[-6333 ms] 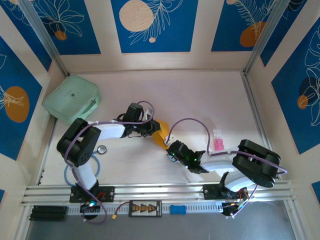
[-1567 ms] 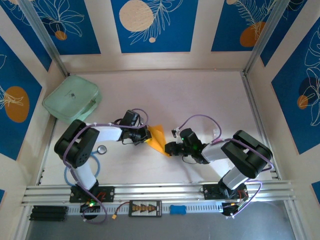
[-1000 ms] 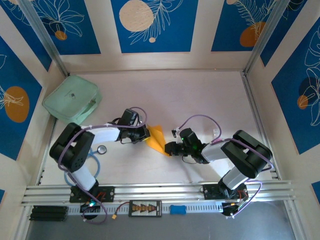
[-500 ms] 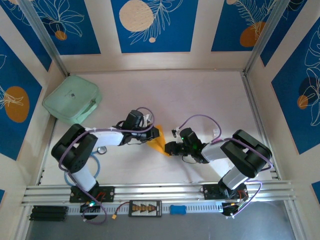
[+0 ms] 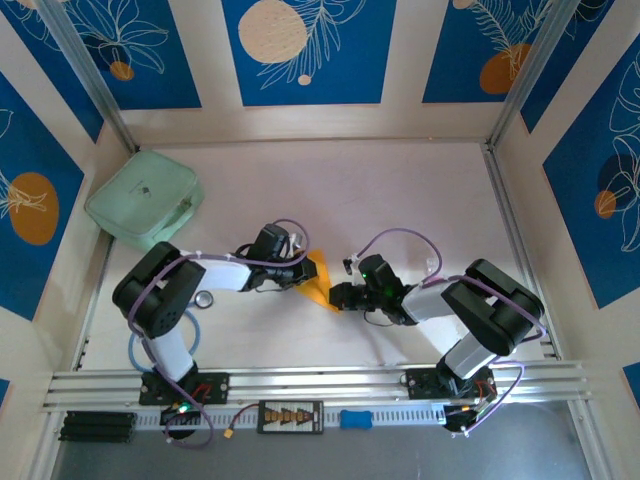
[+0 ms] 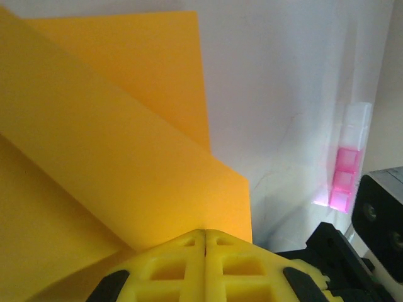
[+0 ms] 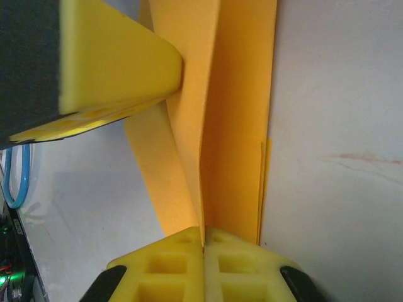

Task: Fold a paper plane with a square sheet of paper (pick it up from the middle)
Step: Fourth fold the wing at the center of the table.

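Note:
The orange-yellow square sheet of paper [image 5: 322,283], folded into layers, lies mid-table between my two grippers. My right gripper [image 5: 337,297] holds its near right end: in the right wrist view the yellow fingertips [image 7: 203,231] are shut with a raised flap of the paper [image 7: 192,126] running edge-on into their seam. My left gripper [image 5: 308,272] is shut with nothing between its fingers. Its closed tips [image 6: 204,231] push face-on against the paper [image 6: 113,157], and its finger [image 7: 119,63] butts the flap from the left.
A mint-green case [image 5: 145,198] sits at the back left. A small pink object [image 6: 343,182] lies right of the paper, by the right arm. A small round piece [image 5: 204,298] and a blue cable loop [image 5: 135,345] lie near the left base. Walls enclose the table.
My left gripper has slid right, into the paper, and now covers its left part; the visible paper looks narrower. The right gripper has stayed put, still shut on the paper.

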Robot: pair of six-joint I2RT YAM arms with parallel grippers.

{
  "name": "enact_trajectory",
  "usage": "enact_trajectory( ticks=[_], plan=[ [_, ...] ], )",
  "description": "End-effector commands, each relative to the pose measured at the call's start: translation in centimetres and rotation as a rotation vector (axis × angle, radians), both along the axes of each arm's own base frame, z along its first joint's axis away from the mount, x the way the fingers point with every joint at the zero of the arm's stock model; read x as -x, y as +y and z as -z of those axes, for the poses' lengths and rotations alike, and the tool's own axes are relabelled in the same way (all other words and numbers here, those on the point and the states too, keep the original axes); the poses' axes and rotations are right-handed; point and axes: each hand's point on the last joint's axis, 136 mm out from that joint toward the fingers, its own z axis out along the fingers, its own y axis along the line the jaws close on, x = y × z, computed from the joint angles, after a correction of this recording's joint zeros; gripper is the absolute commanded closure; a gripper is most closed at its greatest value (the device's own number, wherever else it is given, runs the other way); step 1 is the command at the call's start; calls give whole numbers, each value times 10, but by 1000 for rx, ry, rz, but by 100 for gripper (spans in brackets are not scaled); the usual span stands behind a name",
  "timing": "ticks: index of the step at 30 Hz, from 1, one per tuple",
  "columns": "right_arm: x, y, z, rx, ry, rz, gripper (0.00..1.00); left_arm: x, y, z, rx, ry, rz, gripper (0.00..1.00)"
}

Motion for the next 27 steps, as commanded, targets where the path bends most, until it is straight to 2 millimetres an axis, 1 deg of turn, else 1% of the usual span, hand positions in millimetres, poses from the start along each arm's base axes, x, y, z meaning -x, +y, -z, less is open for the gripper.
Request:
enact_trajectory(
  ticks=[1, 16, 27],
  plan=[
    [15, -5, 18, 49, 94, -16, 93, -3, 3, 6, -29, 17, -26, 97],
    [15, -8, 19, 51, 126, -12, 93, -5, 4, 13, -52, 28, -30, 97],
    [15, -7, 20, 49, 148, -11, 93, -7, 1, 15, -49, 31, -17, 97]
  ],
)
